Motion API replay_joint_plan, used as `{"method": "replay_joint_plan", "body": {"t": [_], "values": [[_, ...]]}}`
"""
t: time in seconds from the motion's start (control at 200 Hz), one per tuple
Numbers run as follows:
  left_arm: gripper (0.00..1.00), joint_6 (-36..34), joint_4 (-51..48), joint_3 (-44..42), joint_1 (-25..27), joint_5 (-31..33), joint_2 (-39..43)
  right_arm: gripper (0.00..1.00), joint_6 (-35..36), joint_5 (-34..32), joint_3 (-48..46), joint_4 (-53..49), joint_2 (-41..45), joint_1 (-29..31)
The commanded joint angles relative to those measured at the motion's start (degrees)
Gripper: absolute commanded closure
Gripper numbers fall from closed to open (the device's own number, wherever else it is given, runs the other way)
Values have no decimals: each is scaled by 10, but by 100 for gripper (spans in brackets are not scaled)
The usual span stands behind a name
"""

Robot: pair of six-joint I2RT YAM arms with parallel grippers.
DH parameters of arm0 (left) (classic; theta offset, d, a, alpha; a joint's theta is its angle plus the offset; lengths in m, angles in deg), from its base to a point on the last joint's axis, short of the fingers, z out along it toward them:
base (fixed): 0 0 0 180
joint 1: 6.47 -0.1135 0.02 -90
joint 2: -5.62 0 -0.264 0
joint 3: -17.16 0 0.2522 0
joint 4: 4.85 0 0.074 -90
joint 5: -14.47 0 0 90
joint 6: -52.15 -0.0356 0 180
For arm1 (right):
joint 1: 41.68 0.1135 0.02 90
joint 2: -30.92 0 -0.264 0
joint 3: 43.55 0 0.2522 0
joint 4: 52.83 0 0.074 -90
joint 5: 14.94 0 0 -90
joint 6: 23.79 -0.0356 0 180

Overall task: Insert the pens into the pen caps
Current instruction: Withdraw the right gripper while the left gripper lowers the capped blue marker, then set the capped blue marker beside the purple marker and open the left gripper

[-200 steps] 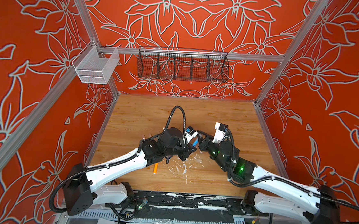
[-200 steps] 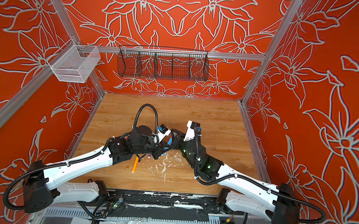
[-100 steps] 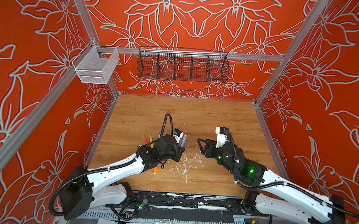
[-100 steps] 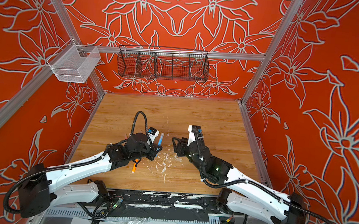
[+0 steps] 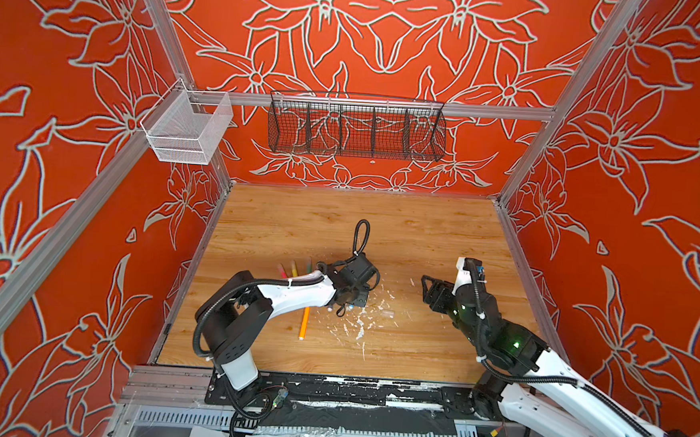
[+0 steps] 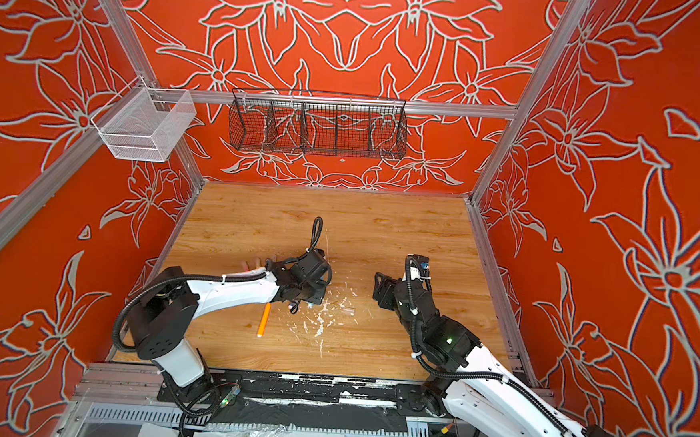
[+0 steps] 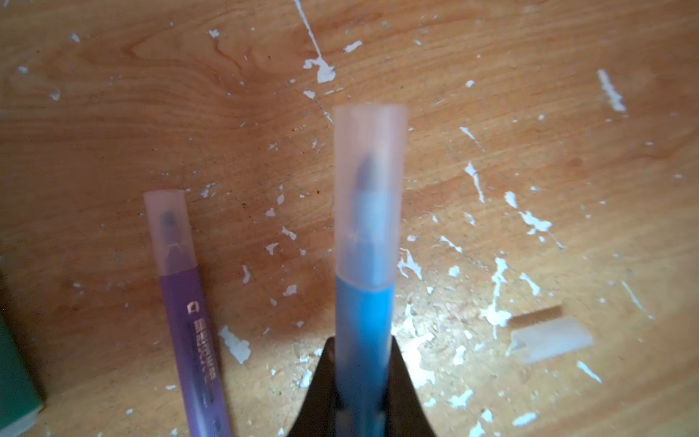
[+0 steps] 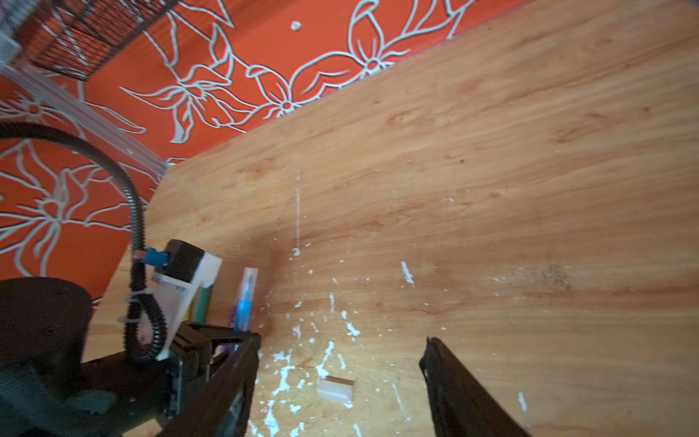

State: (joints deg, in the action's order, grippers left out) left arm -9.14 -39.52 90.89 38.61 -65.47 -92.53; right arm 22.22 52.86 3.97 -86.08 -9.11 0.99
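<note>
- The blue pen (image 7: 363,333) now carries a clear pen cap (image 7: 368,181) over its tip. The dark nib shows through the plastic and the cap's rim sits on the barrel, so this pen looks finished.
- The left fingers (image 7: 317,386) are pinching the blue pen's barrel below the cap and hold it low over the table (image 5: 339,227). Just beside it lies the purple pen (image 7: 196,340), which is also capped.
- A second ago the two arms met at mid-table, with the right fingers (image 8: 465,397) closed at the pen's tip. Since then the arms have parted. The right fingers are spread and empty and have drawn back to their own side, while the left arm has carried the pen towards the other pens.
- I read this as the capping push being done and the cap let go. What is left for the left arm is to lay the blue pen down by the purple one.
- One loose pen cap (image 8: 336,389) lies on its side among the white flecks, between the arms and below the gap of the right fingers. It is the likely next pick.
- The orange pen (image 5: 304,323) lies alone nearer the front edge, with its upper end under the left arm. I cannot tell whether it is capped, though it seems to be the partner for the loose cap.
- The green pen (image 7: 15,370) lies next to the purple one, with its tip out of view.
</note>
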Motion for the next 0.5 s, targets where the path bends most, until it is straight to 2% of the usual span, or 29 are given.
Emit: {"method": "replay_joint_plan", "body": {"t": [0.0, 0.275, 0.495], "values": [[100, 28, -67, 25, 0, 42, -24, 29, -6, 11, -10, -16, -14, -15], [100, 36, -83, 41, 0, 40, -63, 29, -2, 48, -22, 27, -57, -37], [84, 36, -93, 50, 0, 34, -68, 30, -1, 71, -27, 40, -71, -49]]}}
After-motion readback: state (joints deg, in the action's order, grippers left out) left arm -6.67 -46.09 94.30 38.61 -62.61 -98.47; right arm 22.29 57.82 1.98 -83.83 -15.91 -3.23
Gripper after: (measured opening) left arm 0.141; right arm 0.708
